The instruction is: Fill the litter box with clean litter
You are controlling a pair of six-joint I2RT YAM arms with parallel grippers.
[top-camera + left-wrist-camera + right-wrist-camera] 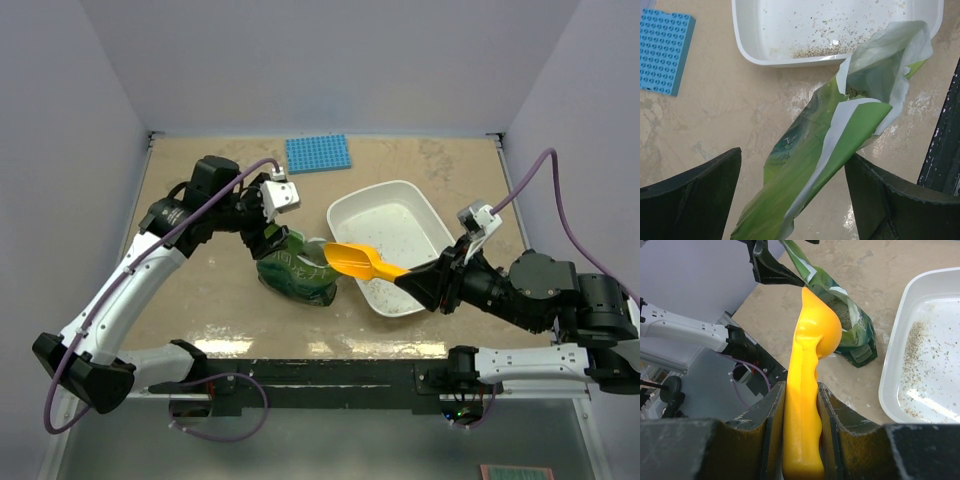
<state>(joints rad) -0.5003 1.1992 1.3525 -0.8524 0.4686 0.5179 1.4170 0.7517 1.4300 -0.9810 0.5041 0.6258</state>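
The white litter box (432, 213) lies right of centre with only a thin scatter of clean litter (825, 47) on its floor. Just left of it leans a green foil bag (295, 268) with its mouth open, and more litter (842, 315) shows inside. My left gripper (792, 155) is open, its fingers (695, 195) standing wide on either side of the bag's upper edge, with a gap on the left side. My right gripper (801, 390) is shut on the handle of the orange scoop (812, 340). The scoop's bowl (345, 258) hangs by the bag's mouth, at the box's left rim.
A blue studded mat (318, 153) lies flat at the back of the table, left of the box. Grey walls close in the table on three sides. The right arm (530, 290) reaches in low from the right, across the box's near corner.
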